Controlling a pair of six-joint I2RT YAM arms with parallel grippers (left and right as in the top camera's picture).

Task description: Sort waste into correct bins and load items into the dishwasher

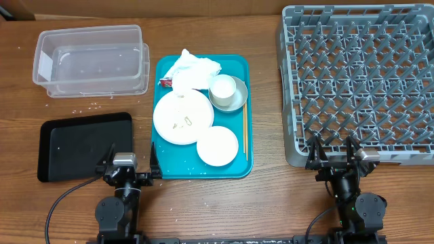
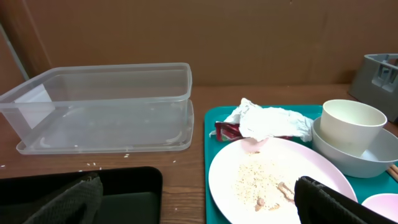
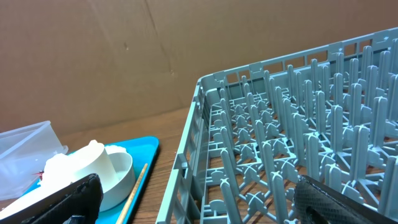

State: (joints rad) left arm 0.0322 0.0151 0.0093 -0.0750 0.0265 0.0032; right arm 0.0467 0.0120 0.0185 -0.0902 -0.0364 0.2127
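Observation:
On a teal tray (image 1: 167, 160) lie a crumpled white napkin (image 1: 193, 70), a red wrapper (image 1: 165, 82), a large white plate (image 1: 183, 116) with rice and scraps (image 2: 264, 183), a smaller white dish (image 1: 217, 145), a grey bowl (image 1: 235, 102) holding a white cup (image 1: 222, 87), and chopsticks (image 1: 245, 132). The clear tub (image 1: 91, 59) and black tray (image 1: 85, 146) sit to the left, the grey dish rack (image 1: 359, 81) to the right. My left gripper (image 1: 132, 158) is open between black tray and teal tray. My right gripper (image 1: 334, 153) is open at the rack's near edge. Both hold nothing.
Loose rice grains (image 1: 87, 107) dot the wood between the tub and the black tray. The tub stands on its own lid (image 2: 106, 144). A brown cardboard wall (image 2: 249, 37) closes off the back of the table.

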